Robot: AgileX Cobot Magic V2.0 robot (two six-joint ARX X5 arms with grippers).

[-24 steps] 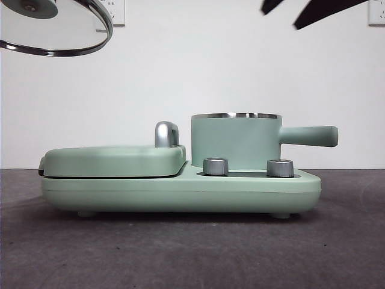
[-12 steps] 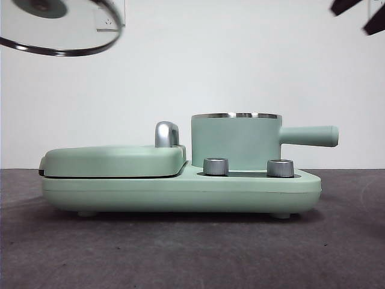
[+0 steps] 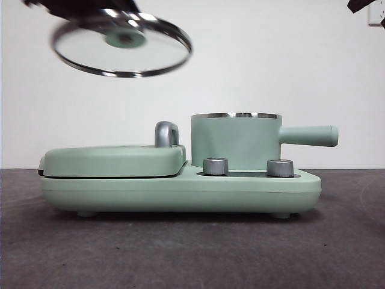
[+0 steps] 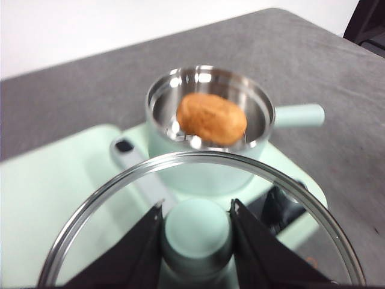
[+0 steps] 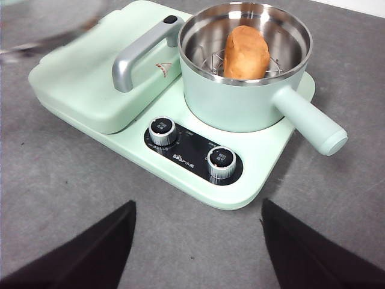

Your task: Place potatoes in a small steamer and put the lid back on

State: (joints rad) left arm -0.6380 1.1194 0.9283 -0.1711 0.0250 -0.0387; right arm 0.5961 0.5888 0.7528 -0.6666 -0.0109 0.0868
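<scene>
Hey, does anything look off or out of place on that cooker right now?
Nothing stands out. The potato lies inside the pot, nothing is spilled, and the lid is off only because the left end effector holds it by the knob, tilted in the air.

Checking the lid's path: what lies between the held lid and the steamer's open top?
Nothing: front view shows bare air between the lid and the steamer.
</scene>
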